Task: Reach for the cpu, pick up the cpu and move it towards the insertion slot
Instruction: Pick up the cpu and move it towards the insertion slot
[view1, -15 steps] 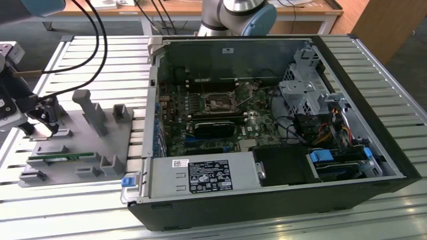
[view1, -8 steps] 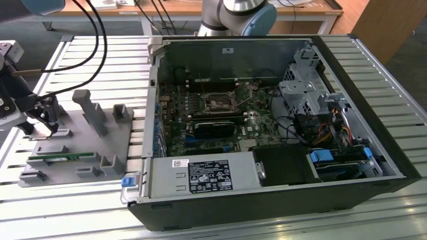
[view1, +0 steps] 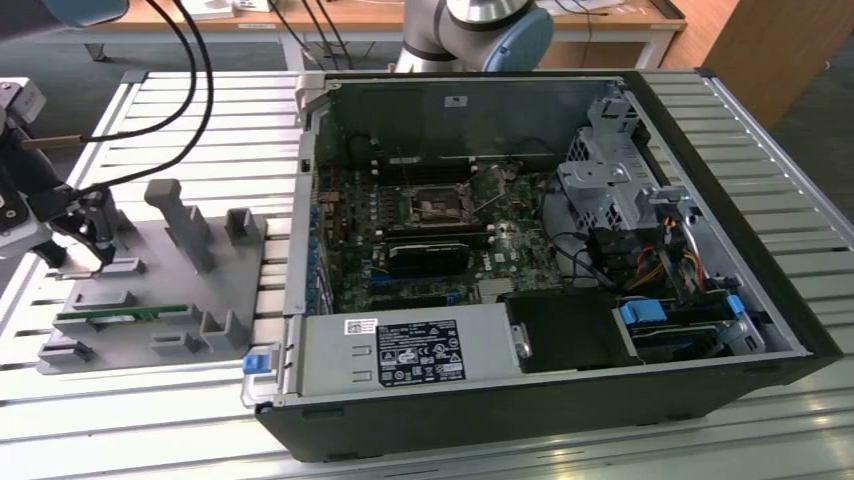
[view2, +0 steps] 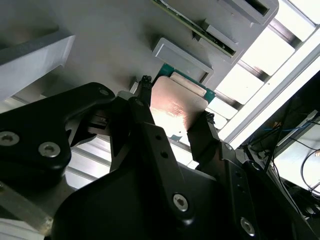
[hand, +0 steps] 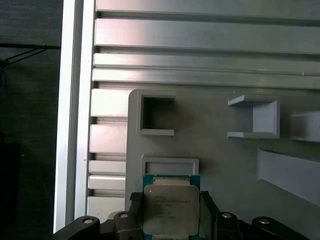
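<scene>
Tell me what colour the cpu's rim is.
Teal green on the cpu, best in the first wrist view.

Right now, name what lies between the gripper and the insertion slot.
In the exterior view, upright posts on the grey tray and the computer case's side wall lie between gripper and insertion slot.

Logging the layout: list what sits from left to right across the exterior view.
gripper → tall grey post on the tray → blue latch at the case corner → square socket on the board → metal drive cage
</scene>
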